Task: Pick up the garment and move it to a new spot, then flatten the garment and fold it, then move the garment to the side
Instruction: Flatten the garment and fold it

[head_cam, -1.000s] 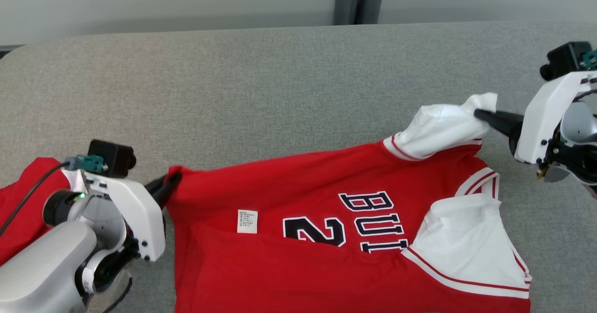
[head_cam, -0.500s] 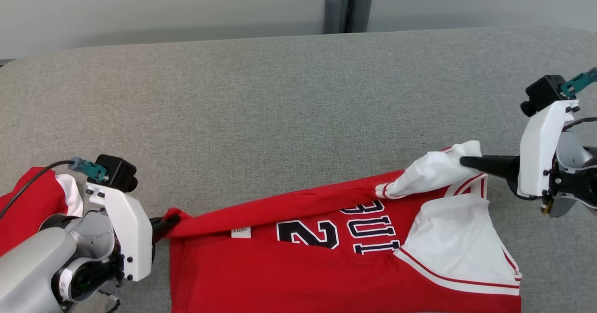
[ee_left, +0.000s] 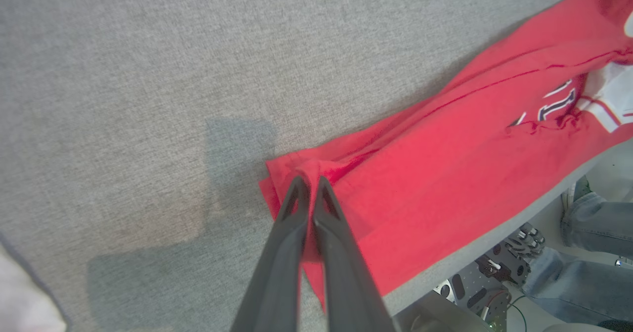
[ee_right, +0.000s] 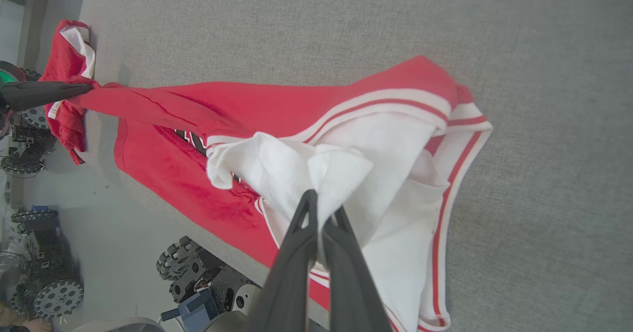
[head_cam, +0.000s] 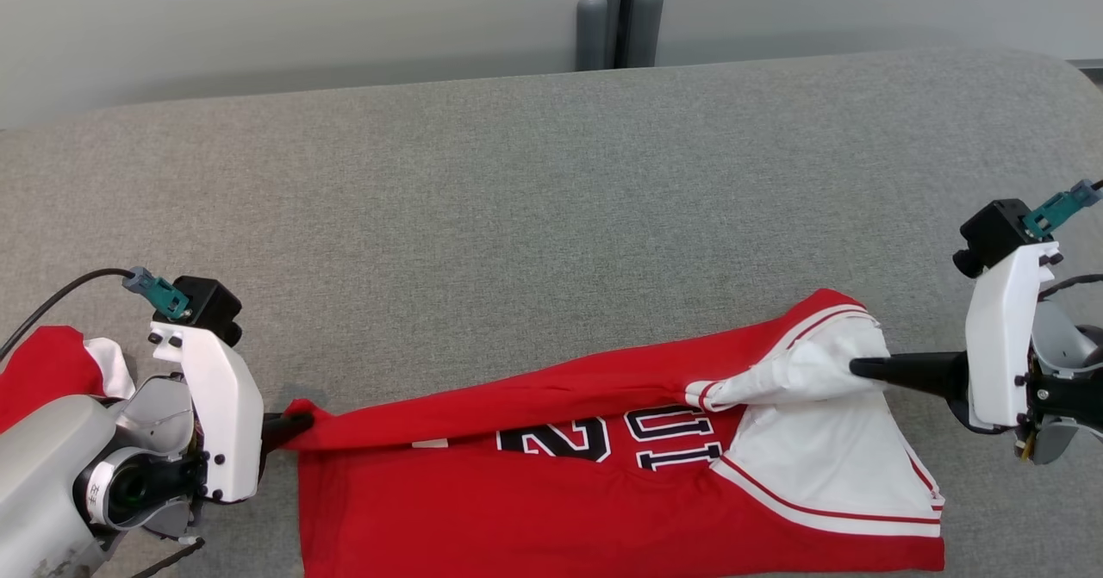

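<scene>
The garment [head_cam: 551, 509] is a red jersey with white sleeves and dark lettering, lying across the near part of the grey table [head_cam: 517, 216]. Its far edge is lifted and stretched taut between my two grippers, folding over the lettering. My left gripper [head_cam: 297, 421] is shut on the red hem corner at the left; the left wrist view shows the gripper [ee_left: 309, 183] pinching bunched red cloth [ee_left: 445, 164]. At the right, my right gripper [head_cam: 857, 367] is shut on the white sleeve, and the right wrist view has the gripper [ee_right: 321, 201] clamped on a white fold of the garment [ee_right: 277, 109].
A second red and white cloth [head_cam: 52, 363] lies crumpled at the table's left end, behind my left arm. Two grey posts [head_cam: 616, 22] stand beyond the far edge. Below the near edge are a wheeled base [ee_right: 198, 277] and a person's legs in jeans [ee_left: 583, 243].
Both grippers have pulled the garment's far edge toward the near side, so it now covers more of the lettering. The head camera has also shifted.
</scene>
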